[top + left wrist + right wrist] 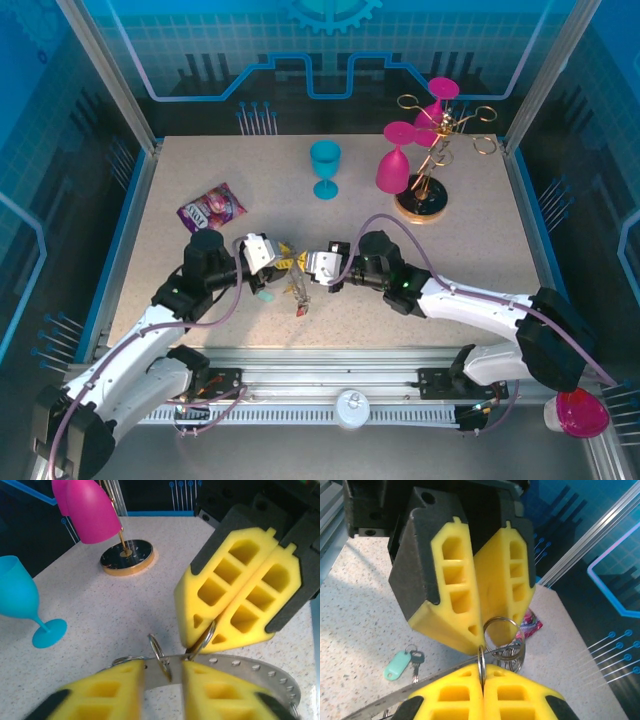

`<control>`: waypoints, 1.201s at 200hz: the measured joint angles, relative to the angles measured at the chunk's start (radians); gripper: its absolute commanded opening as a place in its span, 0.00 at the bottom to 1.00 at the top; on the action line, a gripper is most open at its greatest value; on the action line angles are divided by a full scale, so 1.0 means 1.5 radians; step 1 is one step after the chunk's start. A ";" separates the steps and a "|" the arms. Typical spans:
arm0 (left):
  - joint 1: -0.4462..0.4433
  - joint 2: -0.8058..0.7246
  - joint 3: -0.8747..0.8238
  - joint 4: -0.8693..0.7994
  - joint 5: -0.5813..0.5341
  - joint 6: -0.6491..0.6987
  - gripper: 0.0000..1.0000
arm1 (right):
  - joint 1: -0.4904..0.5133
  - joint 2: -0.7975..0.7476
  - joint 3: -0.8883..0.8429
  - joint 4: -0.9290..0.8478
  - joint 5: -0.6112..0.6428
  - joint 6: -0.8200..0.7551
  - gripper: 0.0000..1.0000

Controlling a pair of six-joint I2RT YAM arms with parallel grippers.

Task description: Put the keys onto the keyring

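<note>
Grey keyring (250,672) is mid-table, right where your two grippers meet. Your right gripper (482,674) is clenched on a small wire loop (481,657) at the ring's rim. Your left gripper (163,670) has its fingers slightly apart, with the ring's band showing in the gap; can't tell if they touch it. You've got the keys (299,293) bunched just near of the grippers; hanging or resting, can't tell. One teal tag (398,666) with a key lies on the table, near-left of them.
</note>
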 measured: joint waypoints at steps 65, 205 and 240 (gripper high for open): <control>0.000 -0.054 0.000 -0.022 -0.029 -0.011 0.38 | -0.031 -0.018 0.011 -0.097 -0.039 0.075 0.00; -0.022 -0.011 0.026 -0.074 0.139 -0.003 0.21 | -0.053 -0.032 0.022 -0.128 -0.199 0.154 0.00; -0.030 0.007 0.036 -0.082 0.143 0.011 0.18 | -0.054 -0.033 0.022 -0.128 -0.213 0.158 0.00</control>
